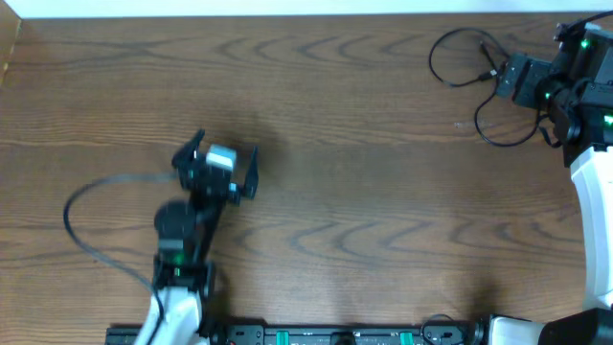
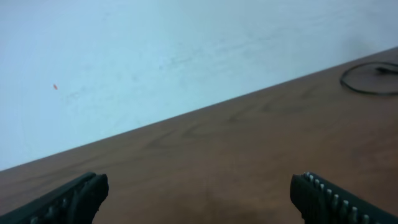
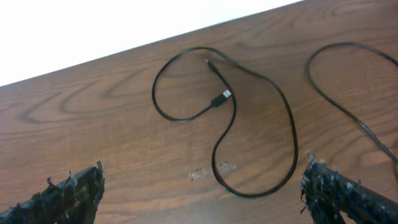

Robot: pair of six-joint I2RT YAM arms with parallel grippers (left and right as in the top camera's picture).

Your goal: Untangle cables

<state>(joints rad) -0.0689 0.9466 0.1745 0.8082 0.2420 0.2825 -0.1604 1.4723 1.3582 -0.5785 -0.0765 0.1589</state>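
**While gaping wide and gripping nothing, poised at the cables**

Shows a brown wooden table from above. Places the cables near the far edge, at about 1 o'clock on the table. Counts two of them, both thin and black, lying apart in the right wrist view: one looped cable with both small plugs turned inward, and one second cable arcing off at 2 o'clock. No white cable in view. No knot visible between the two.

Puts the right gripper just beside the looped cable, dead ahead at 12 o'clock, with jaws spread to the full and empty. Long axis of that loop from 10 o'clock to 4 o'clock, slantwise to the jaws. Bottom bend of the loop nearest, between the two jaw tips.

Leaves the left gripper well apart at 9 o'clock on the table, likewise spread to the full and empty, with the cables far off at its 2 o'clock. Judged by that, a move for the right gripper, not the left.
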